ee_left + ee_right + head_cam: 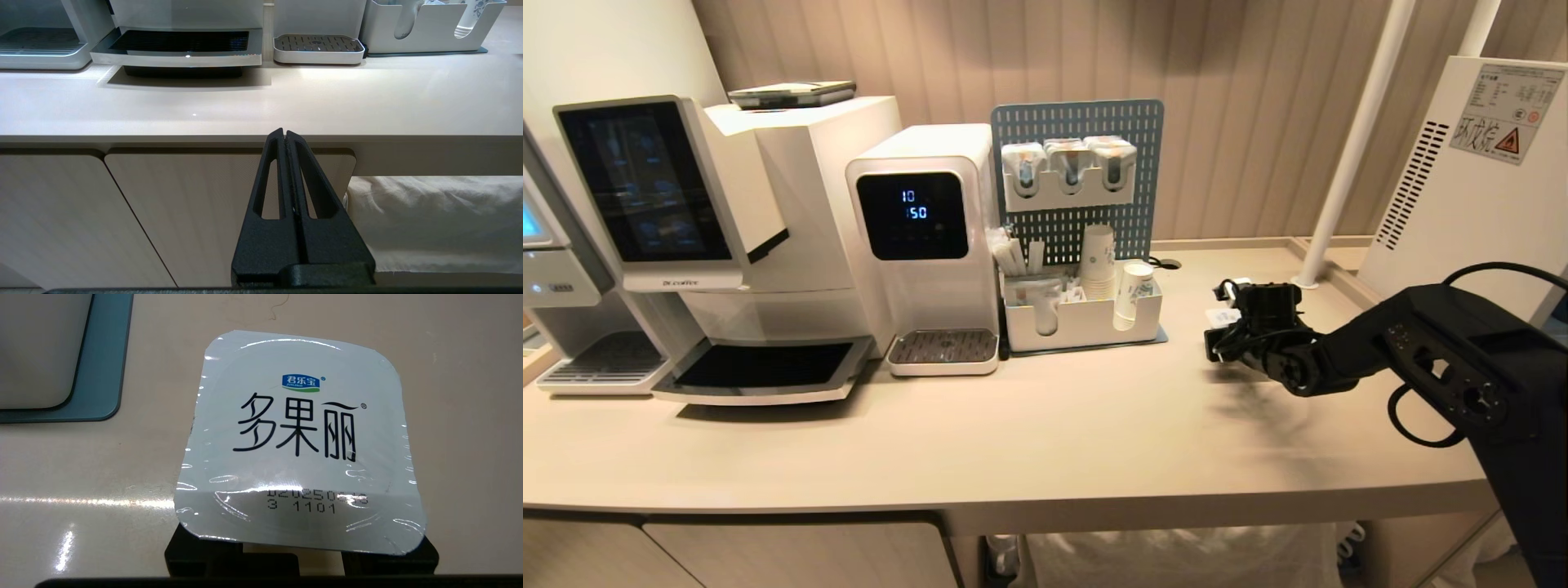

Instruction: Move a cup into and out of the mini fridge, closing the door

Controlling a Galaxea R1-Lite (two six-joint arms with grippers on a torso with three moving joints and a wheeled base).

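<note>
The cup (298, 437) is a squat white tub with a squarish pale foil lid printed with dark characters. It fills the right wrist view and sits between my right gripper's black fingers (192, 555), whose tips the lid hides. In the head view my right gripper (1222, 323) hovers just above the counter, right of the organiser, shut on the cup (1223, 315), which shows as small white patches. The mini fridge (1462, 180) stands at the far right, showing a white vented side with a warning sticker. Its door is out of view. My left gripper (284, 132) is shut and empty, below the counter's front edge.
Two coffee machines (727, 245) and a water dispenser (923, 245) line the back left. A white organiser (1086, 314) with stacked paper cups stands on a teal mat (102, 375) close to the cup. A white pole (1347, 147) rises beside the fridge. Cabinet doors (184, 212) lie under the counter.
</note>
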